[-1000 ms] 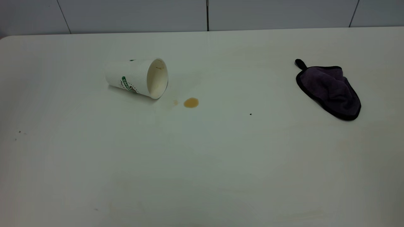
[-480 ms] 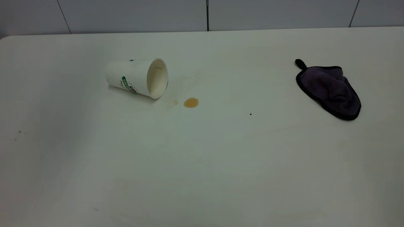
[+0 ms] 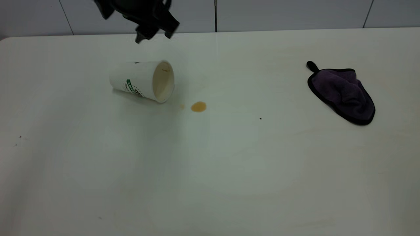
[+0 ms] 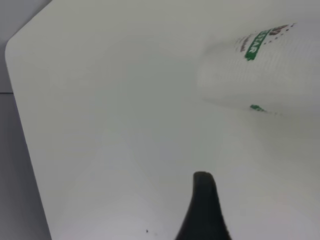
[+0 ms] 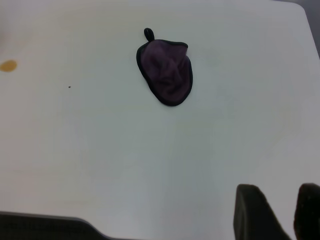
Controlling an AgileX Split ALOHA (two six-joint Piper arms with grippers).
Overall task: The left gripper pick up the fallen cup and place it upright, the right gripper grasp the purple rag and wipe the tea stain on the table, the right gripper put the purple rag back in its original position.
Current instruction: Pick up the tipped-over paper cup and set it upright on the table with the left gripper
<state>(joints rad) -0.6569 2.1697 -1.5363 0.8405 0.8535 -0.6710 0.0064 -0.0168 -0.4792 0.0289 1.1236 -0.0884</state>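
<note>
Exterior view: the left gripper hangs above the far part of the table, directly over the cup, fingers wide open and clear of it. The cup lies on its side, mouth toward the tea stain just beside it. The purple rag lies well apart. Right wrist view: the right gripper, fingers slightly apart, empty, far from the rag.

Left end effector black, angular; right end effector black.
</note>
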